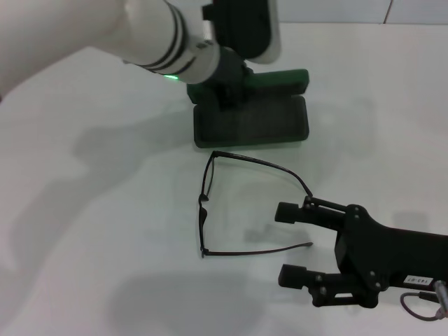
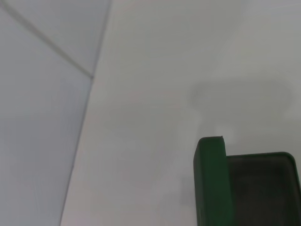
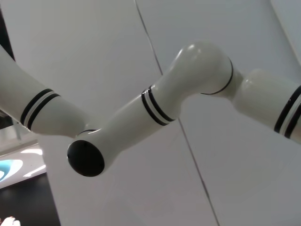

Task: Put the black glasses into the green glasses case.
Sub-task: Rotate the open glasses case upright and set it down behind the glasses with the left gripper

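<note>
The black glasses (image 1: 204, 203) lie on the white table (image 1: 91, 231) in the middle of the head view, temple arms unfolded and pointing right. My right gripper (image 1: 283, 243) is open at the lower right, its two fingers either side of the tip of the near temple arm (image 1: 308, 244), not touching it. The green glasses case (image 1: 266, 119) is held up open behind the glasses, its lid standing at the back. My left gripper (image 1: 227, 80) is at the case's middle, its fingers hidden. The left wrist view shows the case's green edge (image 2: 211, 183) and dark lining (image 2: 263, 188).
My left arm (image 1: 140, 35) reaches in from the upper left over the table. The right wrist view shows mostly white arm links (image 3: 160, 108) against pale wall panels. The table's far edge (image 1: 364, 23) runs just behind the case.
</note>
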Available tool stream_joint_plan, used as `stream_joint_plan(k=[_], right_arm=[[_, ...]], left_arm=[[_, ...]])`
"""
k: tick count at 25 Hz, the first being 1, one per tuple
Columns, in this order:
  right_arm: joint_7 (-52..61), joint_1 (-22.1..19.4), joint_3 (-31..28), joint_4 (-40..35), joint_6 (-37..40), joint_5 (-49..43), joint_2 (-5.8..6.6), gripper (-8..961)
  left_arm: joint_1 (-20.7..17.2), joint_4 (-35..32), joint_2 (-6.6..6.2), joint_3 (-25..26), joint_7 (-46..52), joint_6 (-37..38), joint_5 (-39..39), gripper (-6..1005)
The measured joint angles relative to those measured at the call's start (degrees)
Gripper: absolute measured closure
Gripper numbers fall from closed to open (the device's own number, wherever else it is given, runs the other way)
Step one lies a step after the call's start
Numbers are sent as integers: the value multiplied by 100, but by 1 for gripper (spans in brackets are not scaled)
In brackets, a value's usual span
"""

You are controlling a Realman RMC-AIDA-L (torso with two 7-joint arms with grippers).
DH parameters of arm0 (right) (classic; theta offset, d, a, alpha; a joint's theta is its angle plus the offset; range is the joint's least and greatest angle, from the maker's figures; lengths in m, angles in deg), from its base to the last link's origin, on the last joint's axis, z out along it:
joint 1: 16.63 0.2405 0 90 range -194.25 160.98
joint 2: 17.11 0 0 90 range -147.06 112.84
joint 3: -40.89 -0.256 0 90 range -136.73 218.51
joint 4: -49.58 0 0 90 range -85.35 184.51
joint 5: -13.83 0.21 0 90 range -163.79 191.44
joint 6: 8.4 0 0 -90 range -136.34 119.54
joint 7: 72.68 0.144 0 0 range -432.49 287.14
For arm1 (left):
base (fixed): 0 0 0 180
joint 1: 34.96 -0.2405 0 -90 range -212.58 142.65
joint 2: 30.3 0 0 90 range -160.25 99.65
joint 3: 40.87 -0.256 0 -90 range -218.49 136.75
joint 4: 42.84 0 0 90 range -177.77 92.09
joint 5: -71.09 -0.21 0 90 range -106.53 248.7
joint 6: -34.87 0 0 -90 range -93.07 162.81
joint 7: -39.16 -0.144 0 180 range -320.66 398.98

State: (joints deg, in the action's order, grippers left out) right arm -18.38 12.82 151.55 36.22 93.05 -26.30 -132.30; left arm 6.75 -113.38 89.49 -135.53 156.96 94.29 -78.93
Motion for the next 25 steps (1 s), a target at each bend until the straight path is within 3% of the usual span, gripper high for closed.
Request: stream_joint_plan(k=[9,25], right_arm=[[2,-42,-74,-4,-95,20,11,113],[85,-37,-160,-9,-233,25,36,112]], left_arm=[[214,87,9,-461,31,310,-320,776],[234,-6,37,-461,308,332,-285,766]])
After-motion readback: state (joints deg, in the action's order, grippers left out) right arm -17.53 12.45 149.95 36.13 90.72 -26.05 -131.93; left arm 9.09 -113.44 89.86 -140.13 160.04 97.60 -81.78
